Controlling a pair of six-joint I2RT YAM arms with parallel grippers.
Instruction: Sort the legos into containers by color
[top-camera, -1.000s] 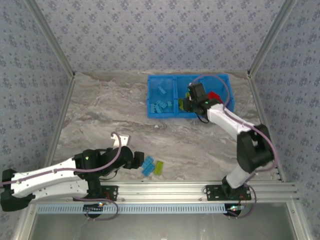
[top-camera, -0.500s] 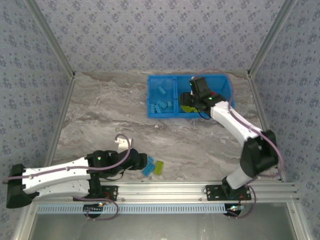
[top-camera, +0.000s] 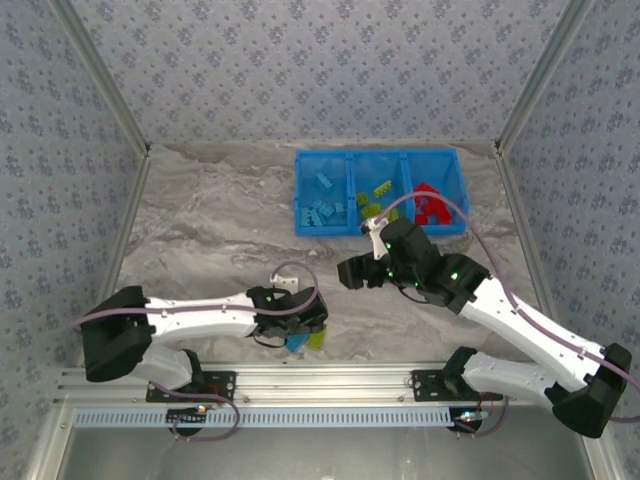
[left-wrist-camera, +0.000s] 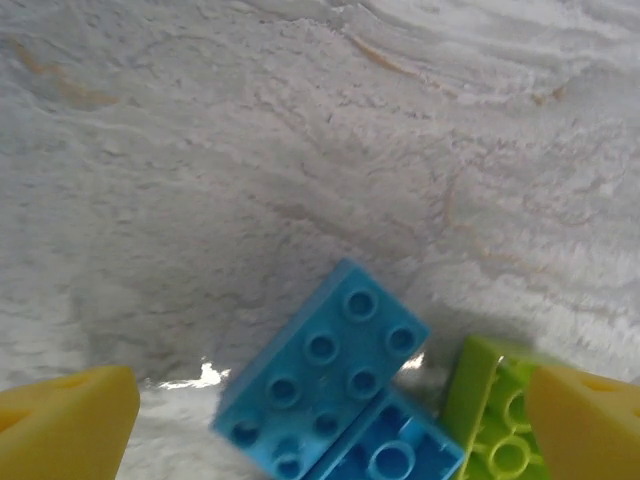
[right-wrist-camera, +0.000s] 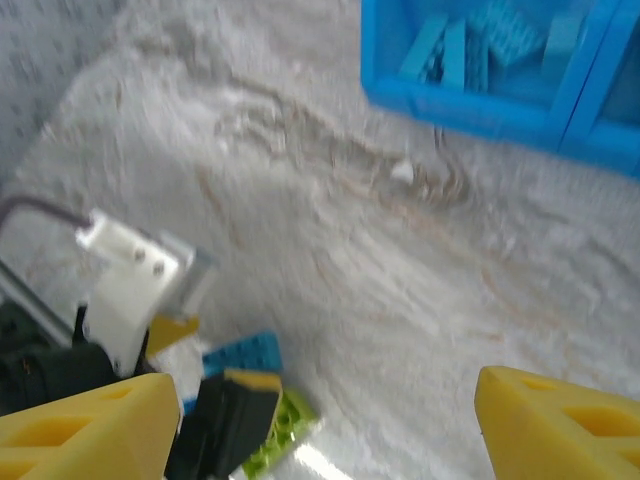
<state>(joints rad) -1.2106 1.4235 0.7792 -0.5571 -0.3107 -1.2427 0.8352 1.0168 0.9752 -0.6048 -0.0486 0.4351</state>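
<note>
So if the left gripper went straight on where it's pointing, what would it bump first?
Probably the light blue lego, lying just ahead of the open left gripper; a lime green lego sits beside it. Depth is hard to judge.

1. The left arm (top-camera: 190, 318) has white shell links, with black housings at the joints and at the wrist.
2. The right arm (top-camera: 530, 335) is the same build: white links, black joint blocks.
3. A mauve cable (top-camera: 296, 268) stands off in a loop just behind the left tool. A second mauve cable (top-camera: 470, 228) arcs out behind the right tool.
4. The left gripper (top-camera: 302, 336) has a black body. Its fingers (left-wrist-camera: 65, 425) are plain yellow wedges.
5. The right gripper (top-camera: 350, 272) has a black body. Its fingers (right-wrist-camera: 85, 430) are yellow, blocky and flat-faced.
6. A white bracket (right-wrist-camera: 128, 268) sits behind the left tool and carries two small dark screws.
7. The base mounts (top-camera: 195, 383) are black.
</note>
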